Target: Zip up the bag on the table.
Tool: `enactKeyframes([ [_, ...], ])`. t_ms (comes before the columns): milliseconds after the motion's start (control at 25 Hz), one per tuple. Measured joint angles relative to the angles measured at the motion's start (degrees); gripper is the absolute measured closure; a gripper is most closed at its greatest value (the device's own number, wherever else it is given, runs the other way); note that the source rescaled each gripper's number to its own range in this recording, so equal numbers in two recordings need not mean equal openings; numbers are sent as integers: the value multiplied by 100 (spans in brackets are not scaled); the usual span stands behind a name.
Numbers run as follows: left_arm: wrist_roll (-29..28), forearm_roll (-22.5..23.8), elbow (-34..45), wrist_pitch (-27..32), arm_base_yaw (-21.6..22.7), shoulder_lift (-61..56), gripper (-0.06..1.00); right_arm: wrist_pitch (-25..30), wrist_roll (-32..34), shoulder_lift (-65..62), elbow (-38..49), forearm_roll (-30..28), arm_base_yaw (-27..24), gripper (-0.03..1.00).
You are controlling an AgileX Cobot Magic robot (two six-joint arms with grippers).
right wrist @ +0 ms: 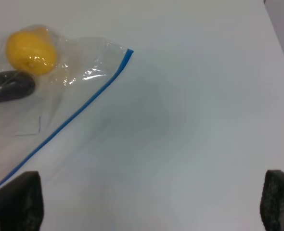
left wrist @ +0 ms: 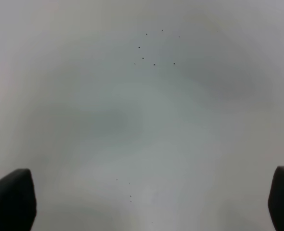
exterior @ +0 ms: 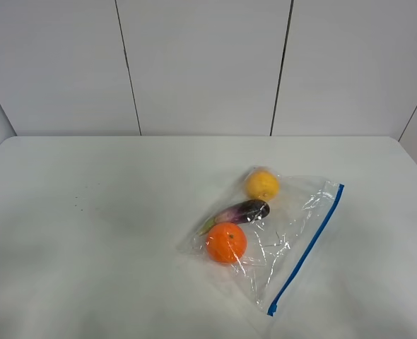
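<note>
Both hands (left wrist: 151,199) (right wrist: 151,202) spread wide above table (exterior: 88,247)

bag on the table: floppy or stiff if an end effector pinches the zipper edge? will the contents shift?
Probably floppy: the bag is thin, crinkled clear film. The blue zipper strip looks stiffer. The loose orange and yellow fruit would likely roll and drag it.

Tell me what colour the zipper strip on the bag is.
Blue. The zipper strip runs along one edge of the clear bag, clearest in the exterior high view.
</note>
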Motion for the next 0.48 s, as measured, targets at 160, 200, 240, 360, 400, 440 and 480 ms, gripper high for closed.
enactKeyframes([
  [160, 0, 0, 0, 0, 0, 0, -6, 87, 0, -171, 118, 13, 100, -3],
  [200, 0, 0, 0, 0, 0, 0, -6, 103, 0, -223, 132, 13, 146, -3],
  [240, 0, 0, 0, 0, 0, 0, -6, 108, 0, -276, 135, 19, 190, -3],
  [360, 0, 0, 0, 0, 0, 0, -6, 103, 0, -460, 135, 19, 266, -3],
  [400, 0, 0, 0, 0, 0, 0, -6, 98, 0, -515, 135, 19, 266, -3],
  [440, 0, 0, 0, 0, 0, 0, -6, 98, 0, -586, 135, 19, 266, -3],
  [480, 0, 0, 0, 0, 0, 0, -6, 98, 0, -665, 135, 19, 266, -3],
])
